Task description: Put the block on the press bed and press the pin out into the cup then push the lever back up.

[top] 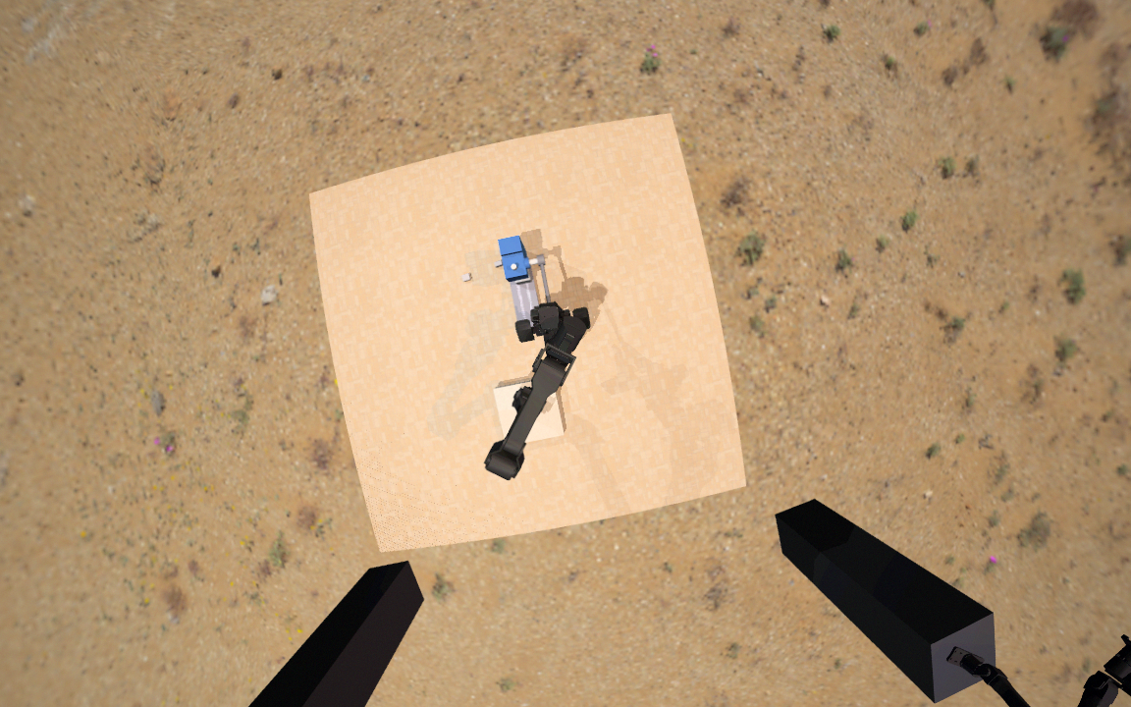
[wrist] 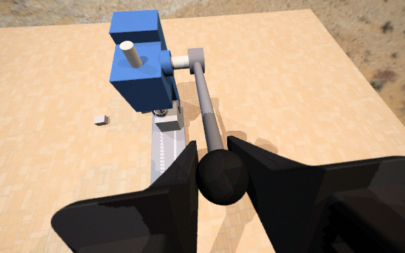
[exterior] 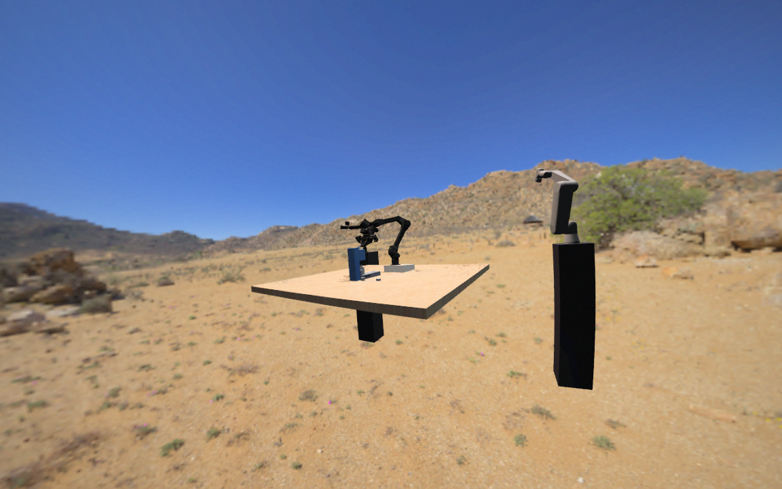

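My gripper [wrist: 211, 143] is pinching the black ball knob [wrist: 223, 177] of the grey metal lever [wrist: 207, 117]. The pale grey block [wrist: 169, 121] is sitting beneath the blue press head [wrist: 140, 79]. I am judging this the lever stage; pressing down is coming next.

A light grey, box-shaped block [wrist: 169, 121] sits level on the long, pale grey press bed, partly hidden beneath the blue press head [wrist: 137, 77]; its pin cannot be made out. From the head's three o'clock side, in the wrist view, a grey lever [wrist: 209, 112] slants toward five o'clock, ending in a round black knob [wrist: 223, 177] held between the fingers.
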`<state>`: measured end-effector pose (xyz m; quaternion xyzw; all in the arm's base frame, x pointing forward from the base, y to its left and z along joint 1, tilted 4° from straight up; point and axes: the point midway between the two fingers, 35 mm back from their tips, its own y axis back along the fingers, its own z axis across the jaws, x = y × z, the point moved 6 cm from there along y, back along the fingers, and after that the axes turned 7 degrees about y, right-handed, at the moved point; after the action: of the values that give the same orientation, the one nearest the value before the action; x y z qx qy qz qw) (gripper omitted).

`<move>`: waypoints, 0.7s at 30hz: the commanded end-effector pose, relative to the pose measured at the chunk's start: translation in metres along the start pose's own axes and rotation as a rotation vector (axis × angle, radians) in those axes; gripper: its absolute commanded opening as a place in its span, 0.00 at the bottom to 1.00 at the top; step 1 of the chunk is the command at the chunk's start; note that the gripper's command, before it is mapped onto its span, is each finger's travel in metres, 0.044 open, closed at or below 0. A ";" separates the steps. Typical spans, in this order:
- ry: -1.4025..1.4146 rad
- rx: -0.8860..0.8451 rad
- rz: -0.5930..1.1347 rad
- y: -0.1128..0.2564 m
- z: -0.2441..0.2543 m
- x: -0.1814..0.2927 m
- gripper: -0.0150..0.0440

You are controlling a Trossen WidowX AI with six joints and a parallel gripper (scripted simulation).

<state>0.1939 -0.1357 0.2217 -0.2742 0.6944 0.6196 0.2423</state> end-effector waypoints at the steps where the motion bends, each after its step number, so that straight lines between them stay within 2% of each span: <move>1: -0.009 -0.004 0.029 -0.006 0.001 0.010 0.25; 21: -0.009 -0.004 0.029 -0.011 0.002 0.018 0.25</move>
<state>0.1905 -0.1358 0.2102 -0.2701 0.6944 0.6220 0.2406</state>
